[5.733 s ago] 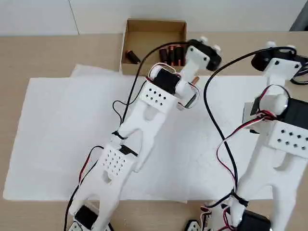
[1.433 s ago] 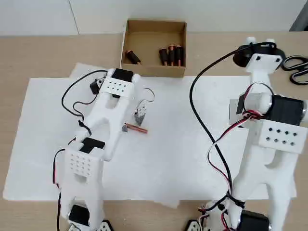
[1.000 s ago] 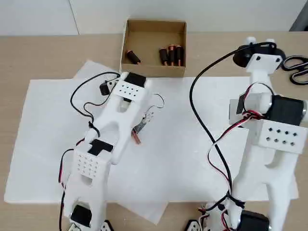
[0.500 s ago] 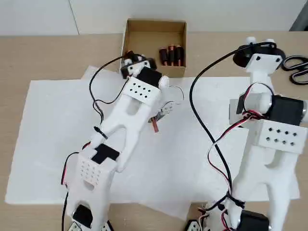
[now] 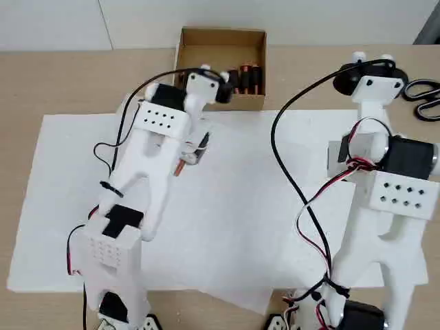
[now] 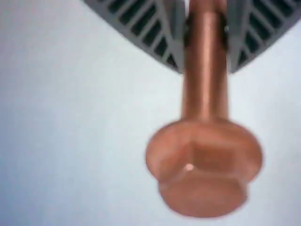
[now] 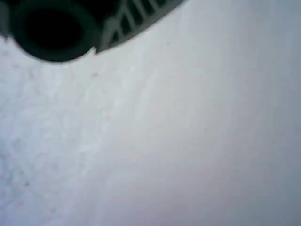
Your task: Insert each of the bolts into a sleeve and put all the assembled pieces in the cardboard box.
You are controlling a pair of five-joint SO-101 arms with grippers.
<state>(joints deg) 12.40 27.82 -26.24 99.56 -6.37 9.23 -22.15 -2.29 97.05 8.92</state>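
Note:
My left gripper hangs over the white sheet just in front of the cardboard box, shut on a copper bolt. In the left wrist view the bolt is clamped by its shank between the grey fingers, hexagonal head pointing away from them. Several assembled pieces lie in the box. My right gripper sits low over the sheet at the right. A black sleeve rests against its grey finger, open end facing the camera.
A white paper sheet covers most of the wooden table, its front edge folded over. Black scissors lie at the far right. The left arm's wrist and cable overlap the box's front left corner.
The left arm has swung left and slightly back from the sheet's middle, carrying the bolt. The sheet has stayed in place under it. The right arm has stayed still.

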